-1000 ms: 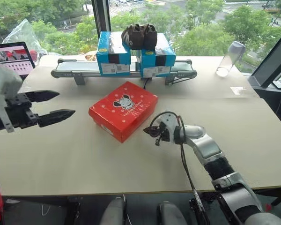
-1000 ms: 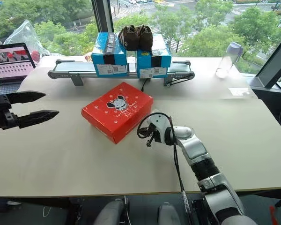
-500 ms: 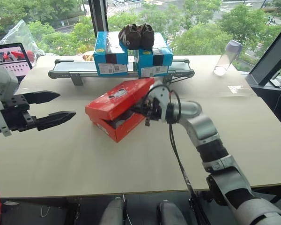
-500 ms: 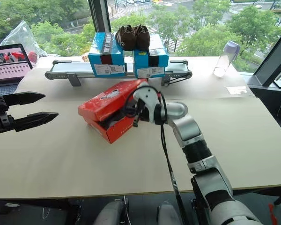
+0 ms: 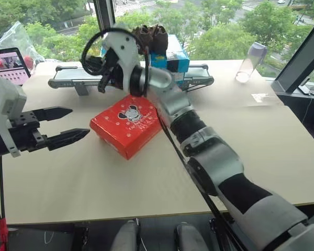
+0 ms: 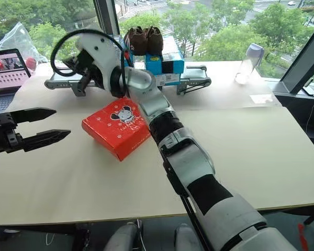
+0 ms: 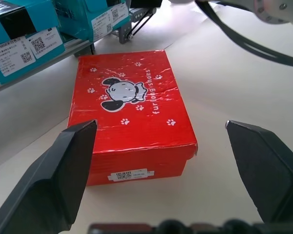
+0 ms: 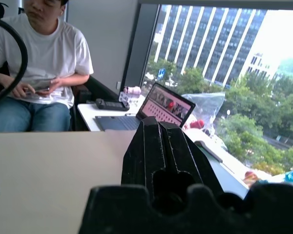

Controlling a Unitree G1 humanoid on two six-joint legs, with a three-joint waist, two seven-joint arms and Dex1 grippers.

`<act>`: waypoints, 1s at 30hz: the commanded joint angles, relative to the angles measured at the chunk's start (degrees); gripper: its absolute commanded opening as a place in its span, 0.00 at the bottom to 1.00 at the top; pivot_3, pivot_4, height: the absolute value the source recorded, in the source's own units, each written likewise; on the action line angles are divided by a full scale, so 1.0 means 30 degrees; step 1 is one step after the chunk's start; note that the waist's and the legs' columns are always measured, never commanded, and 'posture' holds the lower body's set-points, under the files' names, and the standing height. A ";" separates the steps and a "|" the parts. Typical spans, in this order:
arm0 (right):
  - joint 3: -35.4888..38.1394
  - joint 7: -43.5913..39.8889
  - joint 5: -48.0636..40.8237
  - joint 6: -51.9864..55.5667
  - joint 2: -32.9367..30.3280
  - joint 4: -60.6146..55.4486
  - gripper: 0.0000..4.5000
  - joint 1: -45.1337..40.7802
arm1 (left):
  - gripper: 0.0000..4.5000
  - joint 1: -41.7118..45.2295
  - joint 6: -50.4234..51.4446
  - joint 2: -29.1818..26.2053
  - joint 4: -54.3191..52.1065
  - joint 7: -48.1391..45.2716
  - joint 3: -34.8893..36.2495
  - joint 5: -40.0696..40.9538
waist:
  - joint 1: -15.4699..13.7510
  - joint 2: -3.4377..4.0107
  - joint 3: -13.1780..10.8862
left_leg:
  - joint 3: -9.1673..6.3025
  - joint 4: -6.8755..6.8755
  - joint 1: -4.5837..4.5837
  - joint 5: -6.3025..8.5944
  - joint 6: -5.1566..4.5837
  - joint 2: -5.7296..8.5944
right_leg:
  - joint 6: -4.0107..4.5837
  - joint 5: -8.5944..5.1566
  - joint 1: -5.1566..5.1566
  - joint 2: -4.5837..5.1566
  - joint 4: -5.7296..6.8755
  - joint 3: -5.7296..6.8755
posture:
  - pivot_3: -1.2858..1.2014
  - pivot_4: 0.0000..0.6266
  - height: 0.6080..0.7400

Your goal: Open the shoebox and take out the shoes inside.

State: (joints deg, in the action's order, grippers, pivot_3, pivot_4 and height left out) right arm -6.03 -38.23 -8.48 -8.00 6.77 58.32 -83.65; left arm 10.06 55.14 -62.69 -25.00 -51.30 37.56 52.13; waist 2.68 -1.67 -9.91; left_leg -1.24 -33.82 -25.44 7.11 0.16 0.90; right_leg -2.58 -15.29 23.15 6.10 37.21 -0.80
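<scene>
Near the middle of the table [image 5: 282, 157], set askew to its edges, the red shoebox [image 5: 132, 123] is found lying flat with its mouse-printed lid down, so the shoes are judged to be shut inside and nothing of them can be seen. Over the box's far corner the right gripper [image 5: 105, 79] is held raised, fingers clenched on nothing – a pose judged fit for flicking at the lid, not for grasping it. Toward the table's left edge the left gripper [image 5: 68, 125] is kept level, its fingers [image 7: 63, 170] spread wide and aimed at the box's label end – placed, it seems, to steady it.
</scene>
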 commanded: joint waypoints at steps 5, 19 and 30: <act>0.0598 -0.1549 -0.0169 0.0333 -0.1830 -0.2820 0.02 0.1169 | 1.00 0.0240 -0.0331 -0.0043 -0.0269 0.0250 0.0016 0.0385 | -0.0037 -0.0002 0.0002 | -0.0001 -0.0003 0.0006 -0.0006 0.0001 -0.0023 | 0.0007 0.0004 -0.0003 -0.0022 0.0006 0.0004 | 0.52 0.24 1.00; -0.3145 -1.0367 -0.0409 1.1736 -1.2171 -1.7575 0.02 1.0122 | 1.00 0.1730 -0.2905 0.0368 0.1801 0.0906 -0.2551 -0.2167 | -0.0037 -0.0019 0.0006 | 0.0082 -0.0042 -0.0035 -0.0091 -0.0141 -0.0024 | 0.0015 -0.0011 -0.0012 -0.0016 0.0087 -0.0023 | 0.52 0.24 1.00; -0.4653 -0.9072 0.1052 1.0478 -1.0213 -1.5828 0.02 1.1283 | 1.00 0.2673 -0.3254 0.0463 0.2372 0.1027 -0.3320 -0.2665 | -0.0149 -0.0035 0.0000 | 0.0385 -0.0104 -0.0013 -0.0088 -0.0131 -0.0289 | 0.0109 0.0041 0.0009 -0.0214 0.0089 -0.0079 | 0.52 0.24 1.00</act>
State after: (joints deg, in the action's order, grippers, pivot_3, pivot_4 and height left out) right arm -21.99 -65.66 -4.61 24.11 -23.48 12.94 -48.53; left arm 17.05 46.54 -61.09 -17.88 -48.44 26.64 44.81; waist 2.24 -1.77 -9.91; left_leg -0.08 -34.16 -25.48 6.86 -0.22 0.02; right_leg -2.26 -15.17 23.16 5.46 37.47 -1.03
